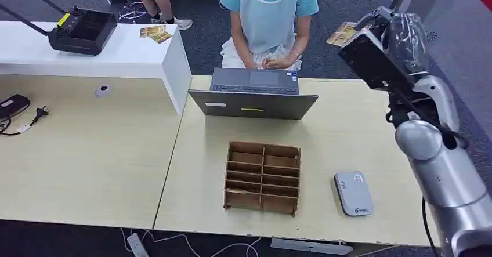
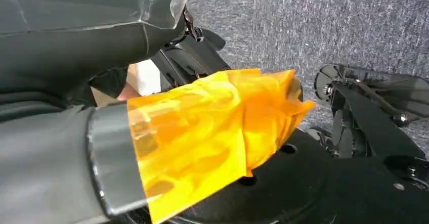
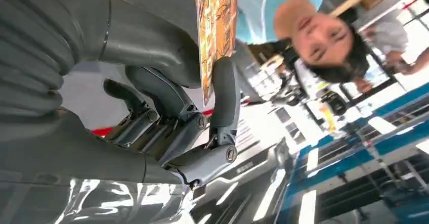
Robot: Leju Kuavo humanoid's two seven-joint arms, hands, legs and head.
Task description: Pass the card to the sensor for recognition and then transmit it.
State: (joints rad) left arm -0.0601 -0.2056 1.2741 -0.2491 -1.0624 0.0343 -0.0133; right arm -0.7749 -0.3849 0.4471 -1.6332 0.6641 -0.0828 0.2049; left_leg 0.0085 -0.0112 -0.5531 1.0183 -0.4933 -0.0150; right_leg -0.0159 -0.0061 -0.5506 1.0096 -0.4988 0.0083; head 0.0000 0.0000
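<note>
Your right hand [image 1: 380, 42] was raised at the upper right of the head view, and the right wrist view showed its thumb and a dark finger [image 3: 225, 95] pinching the card [image 3: 216, 34] by one edge, the card held out toward the person [image 1: 270, 13] seated behind the laptop [image 1: 254, 94]. On the table [image 1: 360, 129], the grey sensor [image 1: 353, 194] lay at the lower right, just beside the wooden compartment box [image 1: 263, 177] and well below the lifted card. Your left hand [image 2: 192, 57] hung over grey carpet; I could not tell whether its fingers were spread or curled.
</note>
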